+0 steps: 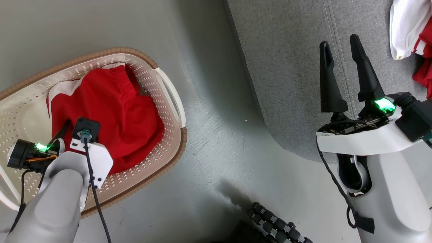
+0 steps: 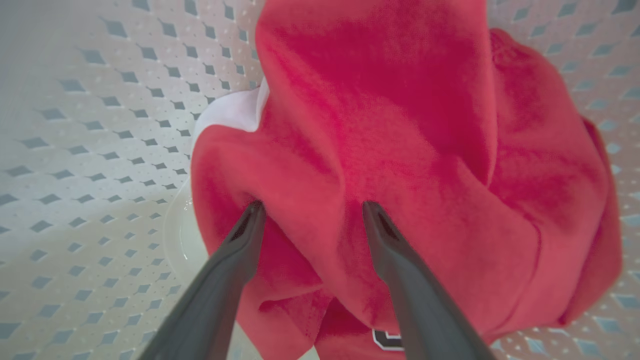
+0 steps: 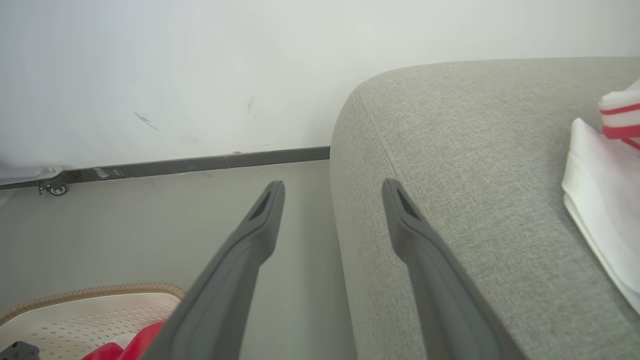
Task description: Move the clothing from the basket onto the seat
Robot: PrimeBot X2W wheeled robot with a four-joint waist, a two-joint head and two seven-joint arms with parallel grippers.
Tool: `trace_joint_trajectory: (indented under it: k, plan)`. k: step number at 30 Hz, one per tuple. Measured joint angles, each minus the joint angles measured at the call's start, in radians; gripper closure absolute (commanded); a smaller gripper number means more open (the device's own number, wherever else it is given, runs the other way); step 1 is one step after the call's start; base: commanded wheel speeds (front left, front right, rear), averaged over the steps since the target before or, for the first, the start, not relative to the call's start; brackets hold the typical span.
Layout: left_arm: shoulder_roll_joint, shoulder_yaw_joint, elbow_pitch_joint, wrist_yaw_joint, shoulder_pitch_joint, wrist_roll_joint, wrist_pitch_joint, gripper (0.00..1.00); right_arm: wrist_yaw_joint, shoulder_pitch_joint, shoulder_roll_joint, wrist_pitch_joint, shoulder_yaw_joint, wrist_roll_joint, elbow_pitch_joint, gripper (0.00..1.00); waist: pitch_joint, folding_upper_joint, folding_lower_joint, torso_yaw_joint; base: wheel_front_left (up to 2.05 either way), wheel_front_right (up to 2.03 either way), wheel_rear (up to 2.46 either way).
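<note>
Left end effector (image 2: 312,206) spread wide, tips pressing into the red garment (image 2: 410,125) down in the basket (image 2: 75,150) — looks like the pick-up step. Next: clench on the fold it straddles, then lift toward the seat (image 1: 287,67) — there the right end effector (image 1: 341,45) hovers released, near the other garment (image 1: 405,30).

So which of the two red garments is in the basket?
The bunched red garment under the left tool, inside the basket; the other garment, showing white, lies on the sofa.

Soft fleecy red garment (image 2: 400,150) in smooth perforated plastic basket (image 1: 162,111); seat (image 1: 290,67) is matt woven cloth.
</note>
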Motion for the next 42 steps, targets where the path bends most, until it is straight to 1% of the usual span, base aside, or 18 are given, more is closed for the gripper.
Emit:
trace_joint_trajectory:
  k: [8,9,11,12,13,18,20,28,35,37,42]
  plan:
    - [-0.013,-0.003,0.027,0.000,-0.017,0.000,0.016,0.00,0.000,0.000,0.000,0.000,-0.011,-0.003,-0.002,0.00,0.004,0.0000,0.0000,0.000,0.00,0.00,0.00]
    - [-0.013,-0.003,0.028,0.000,-0.022,0.000,0.016,0.06,0.000,0.000,0.000,0.000,-0.011,-0.003,-0.002,0.00,0.004,0.0000,0.0000,-0.001,0.00,0.00,0.00]
    - [-0.014,-0.004,0.030,0.000,-0.027,0.000,0.015,0.60,0.000,0.000,0.000,0.000,-0.011,-0.004,-0.002,0.00,0.004,0.0000,0.0000,-0.001,0.00,0.00,0.00]
    - [-0.015,-0.005,0.030,0.000,-0.028,0.000,0.014,0.74,0.000,0.000,0.000,0.000,-0.011,-0.004,-0.002,0.00,0.004,0.0000,0.0000,-0.001,0.00,0.00,0.00]
    - [-0.015,-0.006,0.032,0.000,-0.028,0.000,0.008,1.00,0.000,0.000,0.000,0.000,-0.011,-0.006,-0.002,0.00,0.004,0.0000,0.0000,-0.001,0.00,0.00,0.00]
    - [-0.021,-0.008,0.034,-0.002,-0.031,0.000,-0.004,1.00,0.000,0.000,0.000,0.000,-0.009,-0.009,-0.002,0.00,0.003,0.0000,0.0000,-0.001,0.00,0.00,0.00]
    - [-0.022,-0.008,0.032,-0.009,-0.033,0.000,-0.013,1.00,0.000,0.000,0.000,0.000,-0.005,-0.009,-0.002,0.00,0.003,0.0000,0.0000,-0.001,0.00,0.00,0.00]
    - [-0.024,-0.013,0.012,-0.010,-0.040,0.000,-0.064,1.00,0.000,-0.011,0.000,0.000,0.007,-0.009,-0.002,0.00,-0.005,0.0000,0.0000,0.003,0.00,0.00,0.00]
    - [-0.029,-0.031,-0.008,-0.011,-0.040,0.002,-0.100,1.00,0.000,-0.021,0.000,0.000,0.008,-0.008,0.000,0.00,-0.018,0.0000,0.0000,0.017,0.00,0.00,0.00]
    - [-0.031,-0.036,-0.014,-0.018,-0.040,0.008,-0.108,1.00,0.000,-0.021,0.000,0.000,0.007,-0.008,0.000,0.00,-0.023,0.0000,0.0000,0.022,0.00,0.00,0.00]
    - [-0.046,-0.056,-0.034,-0.019,-0.040,0.026,-0.120,1.00,0.000,-0.021,0.000,0.000,0.005,-0.011,0.002,0.00,-0.038,0.0000,0.0000,0.037,0.00,0.00,0.00]
